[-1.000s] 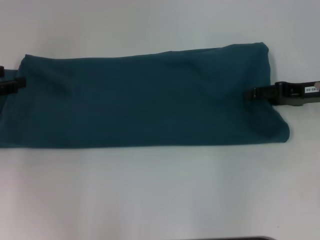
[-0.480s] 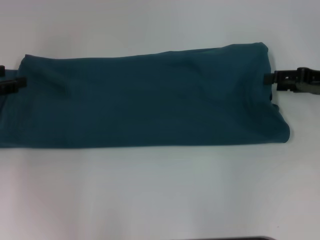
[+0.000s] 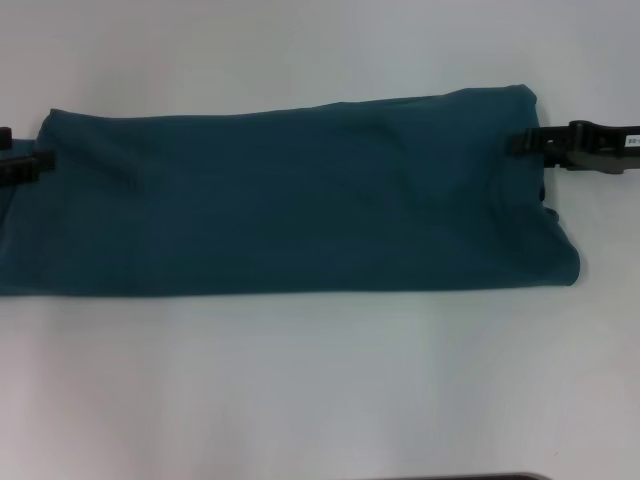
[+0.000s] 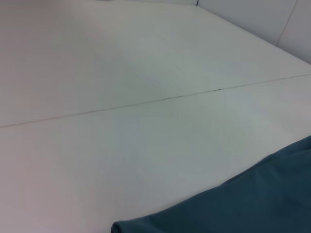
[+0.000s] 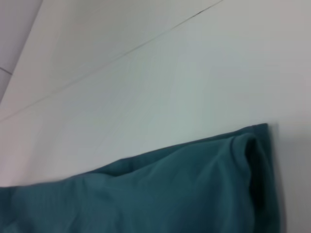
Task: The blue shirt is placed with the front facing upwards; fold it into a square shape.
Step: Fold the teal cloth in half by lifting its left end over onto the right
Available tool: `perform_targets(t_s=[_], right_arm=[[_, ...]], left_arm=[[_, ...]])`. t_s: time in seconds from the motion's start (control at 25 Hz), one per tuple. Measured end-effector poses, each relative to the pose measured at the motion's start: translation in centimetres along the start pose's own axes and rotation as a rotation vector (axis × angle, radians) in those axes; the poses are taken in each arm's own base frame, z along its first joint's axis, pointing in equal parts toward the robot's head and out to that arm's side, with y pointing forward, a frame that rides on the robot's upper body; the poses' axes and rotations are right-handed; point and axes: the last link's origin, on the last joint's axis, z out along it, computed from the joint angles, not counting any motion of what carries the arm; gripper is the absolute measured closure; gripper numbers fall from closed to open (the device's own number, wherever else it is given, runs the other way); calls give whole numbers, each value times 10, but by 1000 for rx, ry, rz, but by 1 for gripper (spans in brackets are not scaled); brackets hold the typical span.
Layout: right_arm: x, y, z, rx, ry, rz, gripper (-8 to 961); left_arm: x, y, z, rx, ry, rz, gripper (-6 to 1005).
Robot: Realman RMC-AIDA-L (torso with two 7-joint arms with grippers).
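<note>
Blue shirt (image 3: 290, 195) lies as a long folded band across the white table (image 3: 320, 380). Right gripper (image 3: 522, 141) at its far right corner, left gripper (image 3: 38, 165) at left end, its jaws open; right jaw state: cannot tell. We should pinch both layers squarely, then fold evenly.

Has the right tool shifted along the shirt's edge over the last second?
Yes. The right tool has moved away from the robot along the blue shirt, from the right edge's middle toward its far corner.

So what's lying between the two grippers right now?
Only the blue shirt, folded into a long band on the white table. The head view shows it spanning from the left gripper to the right gripper.
</note>
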Motion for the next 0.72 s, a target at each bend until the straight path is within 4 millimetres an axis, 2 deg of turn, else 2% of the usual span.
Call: perform_targets(t_s=[0.44,0.72], right_arm=[[0,21,22,-50,45,-48,235],[-1,17,20,-40,27,-38,234]], left_arm=[[2,-1,0,1,1,6,265],[2,0,0,1,2,10,266]])
